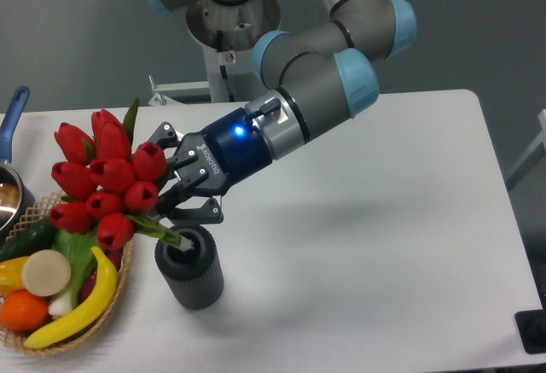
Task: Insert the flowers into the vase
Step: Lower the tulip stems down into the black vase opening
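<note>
Ten glossy red flowers [101, 181] above ribbed vase [189, 266]

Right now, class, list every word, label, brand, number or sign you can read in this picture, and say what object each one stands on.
White lettering on the gripper body: too blurred to read.
Small red and white sticker on the robot base column: too small to read.
The flowers, vase and wicker basket: no text visible.

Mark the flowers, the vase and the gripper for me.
flowers [102, 177], fixed camera, on the middle red buds.
vase [194, 281], fixed camera, on its ribbed side.
gripper [175, 194], fixed camera, between its fingertips at the stems.
</note>
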